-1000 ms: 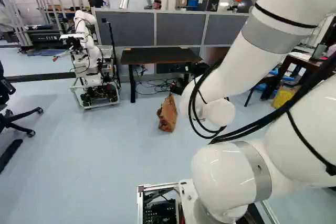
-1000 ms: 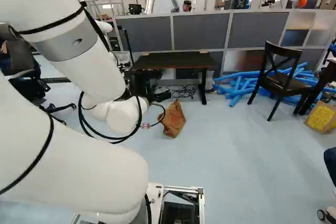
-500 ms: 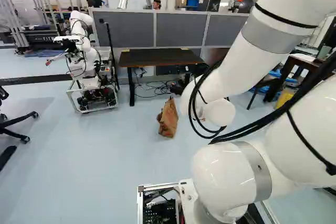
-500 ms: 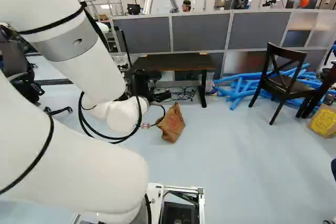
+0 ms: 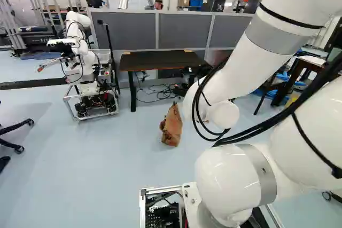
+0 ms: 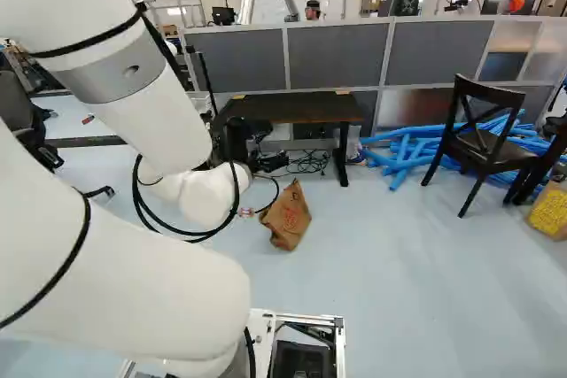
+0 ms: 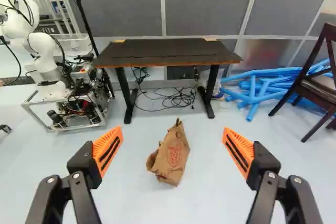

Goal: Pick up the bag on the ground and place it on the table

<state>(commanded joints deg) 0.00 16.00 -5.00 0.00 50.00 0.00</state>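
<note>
The bag (image 7: 174,156) rests on the floor (image 7: 210,171) ahead of the gripper (image 6: 257,152) — fingers (image 7: 107,150) wide apart — with the table (image 7: 165,52) beyond.

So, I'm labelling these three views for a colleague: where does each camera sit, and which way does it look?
Left base view: on the base, behind and left of the arm, looking ahead and slightly down; the arm fills the right side.
Right base view: behind and right of it, facing likewise; the arm stands left.
Wrist view: on the wrist, looking along the open gripper, both fingers showing, towards the bag and table.
Shared: both base views show arm, bag and table.
</note>
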